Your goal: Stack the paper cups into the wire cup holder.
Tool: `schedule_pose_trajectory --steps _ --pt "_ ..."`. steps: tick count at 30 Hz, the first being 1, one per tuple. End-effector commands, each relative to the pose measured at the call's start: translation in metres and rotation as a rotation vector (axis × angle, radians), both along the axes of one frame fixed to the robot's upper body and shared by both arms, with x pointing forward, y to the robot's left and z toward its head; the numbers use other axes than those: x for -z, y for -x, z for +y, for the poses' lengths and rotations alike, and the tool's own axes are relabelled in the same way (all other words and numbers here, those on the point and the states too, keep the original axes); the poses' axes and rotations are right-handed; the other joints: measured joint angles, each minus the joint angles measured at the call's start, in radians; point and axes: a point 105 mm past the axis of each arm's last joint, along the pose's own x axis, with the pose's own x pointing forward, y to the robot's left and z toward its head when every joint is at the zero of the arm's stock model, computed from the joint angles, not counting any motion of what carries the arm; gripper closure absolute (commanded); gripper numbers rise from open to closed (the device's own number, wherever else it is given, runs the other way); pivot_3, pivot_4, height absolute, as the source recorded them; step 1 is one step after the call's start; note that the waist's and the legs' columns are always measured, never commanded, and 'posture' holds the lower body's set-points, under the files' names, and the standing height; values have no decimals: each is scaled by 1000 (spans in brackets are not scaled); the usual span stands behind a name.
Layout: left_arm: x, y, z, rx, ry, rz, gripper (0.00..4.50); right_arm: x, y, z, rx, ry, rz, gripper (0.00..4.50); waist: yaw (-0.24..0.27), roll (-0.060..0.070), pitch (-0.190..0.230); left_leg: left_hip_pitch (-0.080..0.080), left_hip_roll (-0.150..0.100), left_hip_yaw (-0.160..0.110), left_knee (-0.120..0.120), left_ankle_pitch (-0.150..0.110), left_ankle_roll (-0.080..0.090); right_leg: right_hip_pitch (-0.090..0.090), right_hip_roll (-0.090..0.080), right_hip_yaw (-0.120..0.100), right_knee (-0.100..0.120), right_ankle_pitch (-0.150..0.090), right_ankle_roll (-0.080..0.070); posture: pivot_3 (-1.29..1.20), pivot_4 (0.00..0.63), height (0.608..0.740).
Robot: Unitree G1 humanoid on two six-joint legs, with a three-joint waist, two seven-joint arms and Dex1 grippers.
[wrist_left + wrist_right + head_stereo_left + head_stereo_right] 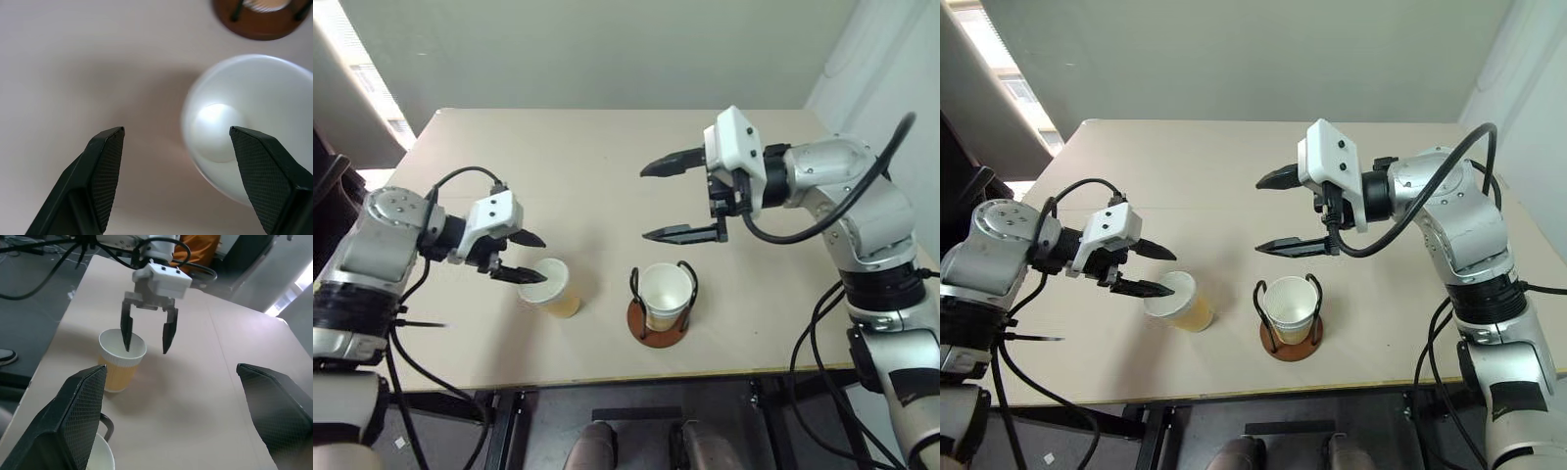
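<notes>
Nearest my edge of the pale beige table point(607, 176) stood the wire cup holder point(658, 325), a round reddish-brown disc with thin black wire hoops, and seated upright inside it was a small tapered paper cup point(664, 297), tan-yellow outside and white within. Just to the left of the holder, apart from it, a second, matching paper cup point(550, 287) stood upright on the table.

My left gripper point(530, 258) hung at that loose cup's rim with its two black fingers spread wide, gripping nothing; one finger point(126, 330) reached down over the cup's white mouth and the other sat outside the rim, on the side toward the table's far edge.

Farther back, above and slightly beyond the holder, my right gripper point(664, 200) pointed left, its jaws fully parted and empty.
</notes>
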Motion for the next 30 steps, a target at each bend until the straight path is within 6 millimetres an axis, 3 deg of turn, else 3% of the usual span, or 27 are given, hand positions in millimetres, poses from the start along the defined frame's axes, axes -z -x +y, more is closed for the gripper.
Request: schedule_pose_trajectory --steps 1,2,5,12,14,20,25,28,30 --pt "0 -6 0 14 -25 -5 809 -10 9 -2 4 -31 -40 91 0 0 0 0 0 0 0 0 0 0 0 0 0 0 1 0 150 740" --pt "1 -6 -2 26 -25 7 809 -10 10 -2 9 -29 -40 91 -1 0 0 0 0 0 0 0 0 0 0 0 0 1 2 0 150 740" --pt "-1 -7 -9 61 -11 15 1412 -8 10 -4 29 -21 -41 49 -1 0 0 0 0 0 1 1 1 0 0 0 0 2 4 0 150 740" --pt "-4 -4 -11 87 -17 26 3923 -6 6 -9 69 -6 -57 49 -1 0 0 0 0 0 1 3 3 1 0 0 0 4 7 0 150 740" --pt "-7 -1 -12 98 -16 25 4442 -6 5 -10 73 -5 -61 49 -1 0 0 0 0 0 1 3 3 1 0 0 0 4 8 0 150 740" --pt "-31 0 -8 85 63 -22 4442 -6 7 -15 67 8 -50 49 -1 0 0 0 0 0 3 3 4 1 0 0 0 5 8 0 150 740" --pt "-70 3 -14 123 162 -124 4442 -8 23 -47 31 69 34 49 7 -1 0 -2 0 0 3 3 4 2 0 0 -1 5 9 0 150 740" --pt "-120 8 -33 217 290 -237 4442 -14 28 -82 69 82 80 49 18 -1 0 -3 0 0 3 4 5 4 0 0 -5 5 10 0 150 740" --pt "-134 14 -49 306 285 -264 4442 -21 31 -102 103 63 106 49 18 -1 0 -4 0 1 3 4 5 5 0 1 -8 6 12 0 150 740"
